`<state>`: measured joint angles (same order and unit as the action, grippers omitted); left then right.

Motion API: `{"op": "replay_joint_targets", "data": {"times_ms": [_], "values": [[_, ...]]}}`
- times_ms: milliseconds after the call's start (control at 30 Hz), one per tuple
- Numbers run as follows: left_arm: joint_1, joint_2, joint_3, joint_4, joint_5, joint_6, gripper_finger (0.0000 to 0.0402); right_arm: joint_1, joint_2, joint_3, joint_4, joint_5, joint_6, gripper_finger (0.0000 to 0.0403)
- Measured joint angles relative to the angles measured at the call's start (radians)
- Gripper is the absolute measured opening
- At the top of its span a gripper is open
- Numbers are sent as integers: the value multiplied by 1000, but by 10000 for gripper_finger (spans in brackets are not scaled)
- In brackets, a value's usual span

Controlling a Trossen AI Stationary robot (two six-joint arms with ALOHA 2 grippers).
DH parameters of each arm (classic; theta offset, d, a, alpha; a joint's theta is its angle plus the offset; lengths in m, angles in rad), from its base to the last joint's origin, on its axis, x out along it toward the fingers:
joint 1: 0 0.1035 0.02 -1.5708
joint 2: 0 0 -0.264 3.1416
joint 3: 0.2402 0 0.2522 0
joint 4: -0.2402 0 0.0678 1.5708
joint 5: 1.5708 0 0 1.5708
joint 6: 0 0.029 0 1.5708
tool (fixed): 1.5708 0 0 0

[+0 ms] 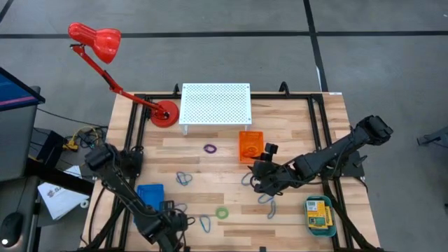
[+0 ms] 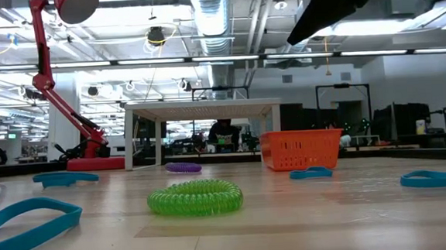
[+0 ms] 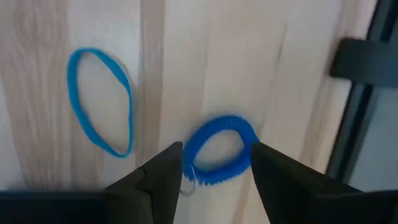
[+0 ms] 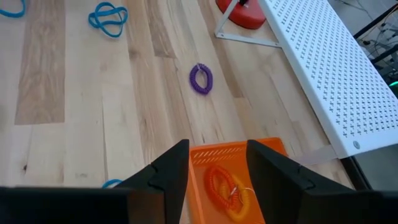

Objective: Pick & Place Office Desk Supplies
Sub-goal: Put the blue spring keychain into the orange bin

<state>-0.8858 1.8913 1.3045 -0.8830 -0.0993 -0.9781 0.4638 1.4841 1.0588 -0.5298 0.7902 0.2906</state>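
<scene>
The right pincer point(image 4: 217, 171) hangs above the orange tray point(image 4: 264, 186), its two dark fingers spread with nothing between them. Directly below the gap, an orange coiled ring point(image 4: 227, 186) lies on the tray floor, clear of both fingers. That suggests the ring has been dropped where it belongs, the open jaws being what lets it rest there. Beyond the pincer, farther out on the worktop point(image 4: 93, 93), a purple coiled ring point(image 4: 201, 78) lies loose, and past it a tangle of blue loops point(image 4: 107, 18). To one side runs the white perforated shelf point(image 4: 336, 74), with the red lamp base point(image 4: 245, 14) at its far end.

The left pincer point(image 3: 214, 177) sits low over the near edge of the worktop, fingers spread either side of a blue coiled ring point(image 3: 219, 152). The ring lies flat on the wood right at the fingertips, partly between them, not yet pinched. This reads as lining up for a grasp: the jaws straddle the ring so that closing would catch its rim. Just beside that ring, off one finger, a thin blue band point(image 3: 99, 102) lies in a long oval.

From above, a green coiled ring point(image 1: 222, 213) lies between the two arms, nearer the left pincer, with the blue tray point(image 1: 149, 194) close behind that arm. Well off to the right pincer's outer side, a yellow box point(image 1: 317, 212) sits in the teal tray point(image 1: 329, 227). Several blue loops remain scattered, so much sorting looks left.
</scene>
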Motion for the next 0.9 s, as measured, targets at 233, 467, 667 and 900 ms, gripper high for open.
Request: {"op": "replay_joint_targets", "data": {"times_ms": [233,467,667,900], "values": [[1,30,0,0,3,-1,173,8,0,0,-3,-3,-2,157],[1,66,0,2,18,-6,132,8,0,0,-10,-3,-2,157],[1,72,-27,35,-11,-7,108,8,0,0,-9,-4,-2,157],[10,64,-88,127,-18,2,86,15,0,0,-10,-8,-2,157]]}}
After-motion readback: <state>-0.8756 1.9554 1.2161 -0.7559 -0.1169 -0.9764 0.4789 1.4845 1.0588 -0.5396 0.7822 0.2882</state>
